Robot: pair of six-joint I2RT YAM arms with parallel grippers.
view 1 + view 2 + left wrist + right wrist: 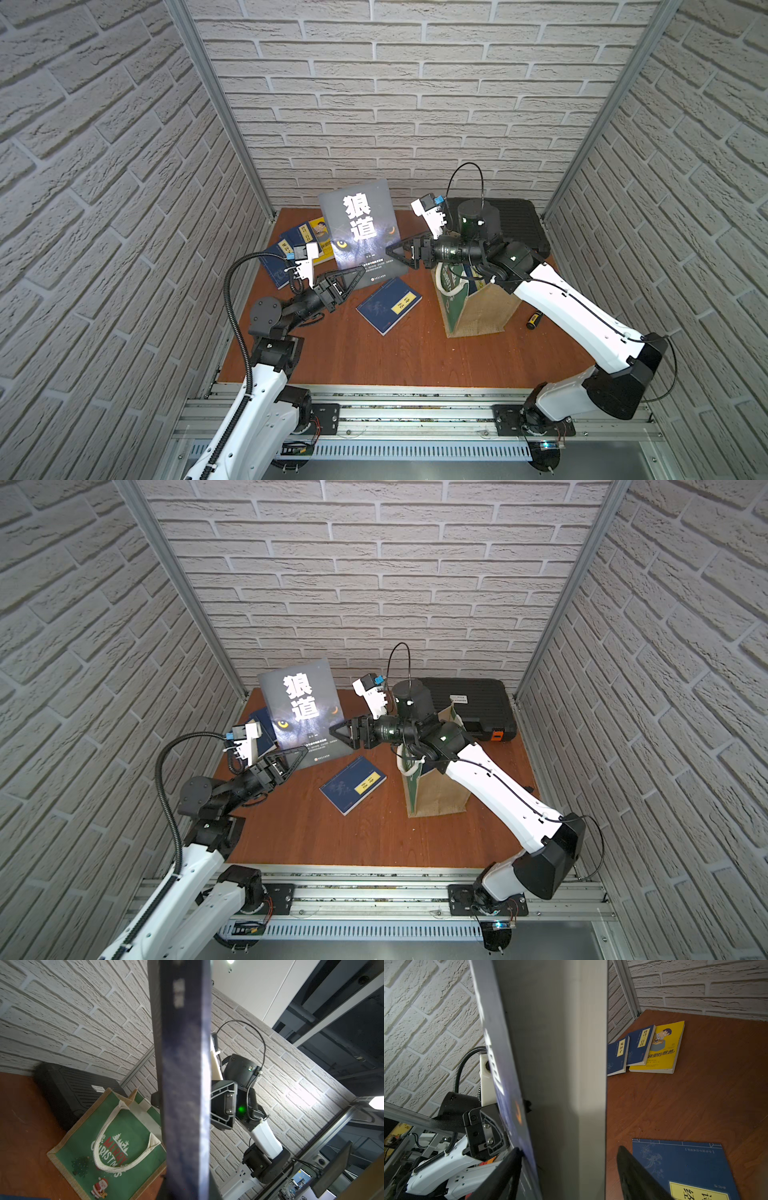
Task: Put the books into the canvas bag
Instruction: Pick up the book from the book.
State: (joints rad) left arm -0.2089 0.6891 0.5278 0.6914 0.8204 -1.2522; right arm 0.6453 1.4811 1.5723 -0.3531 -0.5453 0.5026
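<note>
A big grey book with a wolf's face (361, 224) (299, 704) stands upright in the air over the back of the table. My left gripper (359, 273) (302, 752) is shut on its lower left corner; in the left wrist view the book (182, 1084) hides the fingers. My right gripper (391, 251) (569, 1150) is open astride the book's right edge, one finger touching the cover and the other apart from it. The canvas bag (478, 307) (116, 1147) stands under my right arm. A navy book (388, 305) (685, 1167) lies flat mid-table. More books (299, 245), one yellow (662, 1049), lie at the back left.
A black plastic case (519, 224) (478, 704) sits in the back right corner behind the bag. A small black and yellow cylinder (534, 320) lies on the table right of the bag. Brick-patterned walls close the table on three sides.
</note>
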